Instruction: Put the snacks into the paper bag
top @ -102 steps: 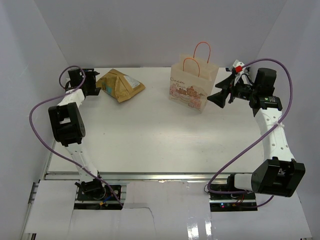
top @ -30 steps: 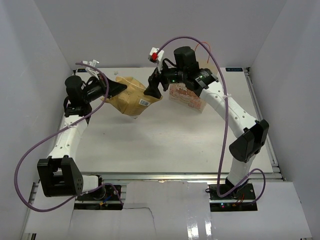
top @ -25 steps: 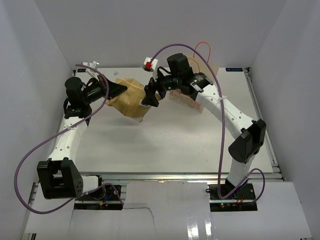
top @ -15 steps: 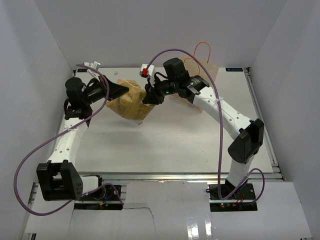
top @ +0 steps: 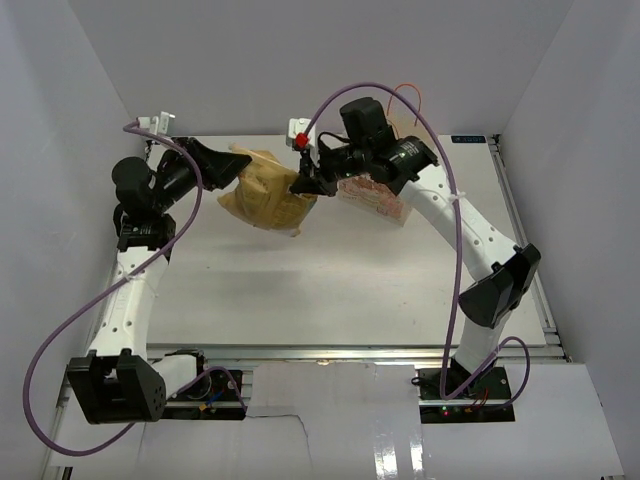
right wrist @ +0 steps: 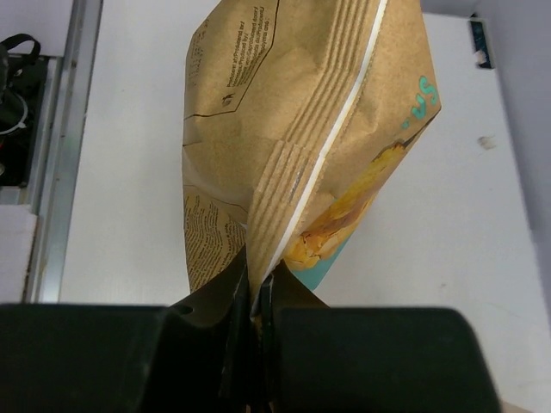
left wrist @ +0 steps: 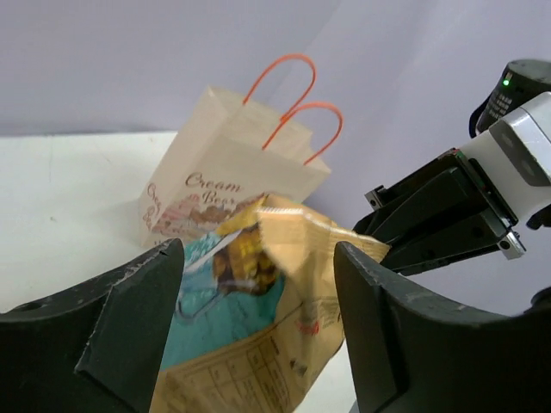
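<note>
A big crinkly tan-gold snack bag (top: 262,192) hangs above the table at the back left. My right gripper (top: 304,184) is shut on its ridged top seam (right wrist: 284,198), and in the right wrist view the bag (right wrist: 301,103) hangs away from the jaws. My left gripper (top: 234,165) stands open just left of the bag, and its two fingers (left wrist: 129,318) flank the bag (left wrist: 258,310) without touching it. The beige paper bag (left wrist: 219,176) with orange loop handles (top: 405,96) stands upright behind the right arm, partly hidden in the top view.
White walls close in the table on the left, back and right. A metal rail (top: 330,352) runs along the near edge by the arm bases. Purple cables (top: 455,215) loop off both arms above the table.
My right gripper closed on the snack bag's seam and now carries it. My left gripper let go, opened wide and drew back to the left.
</note>
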Tool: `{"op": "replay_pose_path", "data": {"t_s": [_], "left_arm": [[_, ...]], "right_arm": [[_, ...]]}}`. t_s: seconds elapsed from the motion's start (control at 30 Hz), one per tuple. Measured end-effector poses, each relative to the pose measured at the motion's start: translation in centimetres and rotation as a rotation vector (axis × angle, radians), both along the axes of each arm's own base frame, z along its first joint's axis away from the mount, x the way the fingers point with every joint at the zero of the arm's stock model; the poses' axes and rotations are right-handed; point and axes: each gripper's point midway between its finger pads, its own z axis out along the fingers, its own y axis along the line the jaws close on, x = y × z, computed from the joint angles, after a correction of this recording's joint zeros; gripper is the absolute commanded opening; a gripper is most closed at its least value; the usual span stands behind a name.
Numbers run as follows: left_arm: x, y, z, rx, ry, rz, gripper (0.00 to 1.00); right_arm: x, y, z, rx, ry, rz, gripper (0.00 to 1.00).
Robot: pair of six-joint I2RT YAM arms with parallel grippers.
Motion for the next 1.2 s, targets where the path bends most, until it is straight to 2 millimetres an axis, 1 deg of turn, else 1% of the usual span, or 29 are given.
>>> {"op": "replay_pose_path", "data": {"t_s": [0.03,0.07,0.1,0.17,0.23,0.3,0.37,0.43,0.5,0.6,0.7,0.77,0.83,0.9,1.0,1.1,1.2], "left_arm": [[-0.1,0.3,0.9,-0.003,-0.024,0.022,0.91],[-0.2,0.7,1.9,-0.005,-0.051,0.05,0.92],[-0.3,1.0,2.8,-0.008,-0.077,0.079,0.98],[-0.7,1.9,4.5,-0.008,-0.123,0.143,0.98],[-1.2,3.0,6.0,-0.005,-0.169,0.225,0.98],[-1.9,4.1,7.0,0.003,-0.207,0.3,0.98],[-2.6,4.8,7.6,0.011,-0.234,0.352,0.98],[-2.9,5.2,7.3,0.02,-0.237,0.377,0.98],[-2.9,5.4,5.9,0.03,-0.212,0.39,0.98],[-2.3,5.5,2.4,0.044,-0.133,0.398,0.98],[-1.7,5.6,-1.1,0.058,-0.042,0.398,0.98],[-1.5,5.6,-2.2,0.063,-0.01,0.397,0.98],[-1.5,5.6,-2.6,0.065,0.001,0.395,0.98],[-1.5,5.5,-2.5,0.064,-0.004,0.392,0.98],[-1.6,5.4,-2.6,0.065,-0.006,0.385,0.98],[-1.6,5.3,-3.3,0.067,0.004,0.378,0.98],[-1.6,5.3,-4.2,0.069,0.023,0.376,0.98]], "right_arm": [[0.2,-0.2,0.9,0.016,-0.026,-0.002,0.08],[0.6,-0.7,2.1,0.035,-0.055,-0.011,0.08],[0.9,-1.1,3.3,0.057,-0.083,-0.023,0.08],[1.6,-2.5,6.2,0.106,-0.146,-0.055,0.08],[2.2,-4.1,9.6,0.165,-0.223,-0.093,0.08],[2.7,-5.7,12.6,0.216,-0.29,-0.131,0.08],[3.4,-7.9,16.1,0.278,-0.363,-0.185,0.08],[4.0,-10.1,18.9,0.328,-0.418,-0.236,0.08],[5.1,-12.7,21.2,0.365,-0.464,-0.299,0.08],[6.8,-16.3,23.2,0.393,-0.512,-0.393,0.08],[8.7,-19.3,23.5,0.397,-0.52,-0.473,0.08],[9.7,-20.7,22.8,0.394,-0.502,-0.507,0.08],[10.8,-21.8,21.4,0.384,-0.465,-0.533,0.08],[11.6,-22.6,19.8,0.371,-0.42,-0.548,0.08],[12.8,-23.9,17.1,0.348,-0.344,-0.571,0.08],[13.5,-24.9,14.6,0.33,-0.279,-0.59,0.08],[13.6,-26.2,12.5,0.315,-0.221,-0.612,0.08]]}}
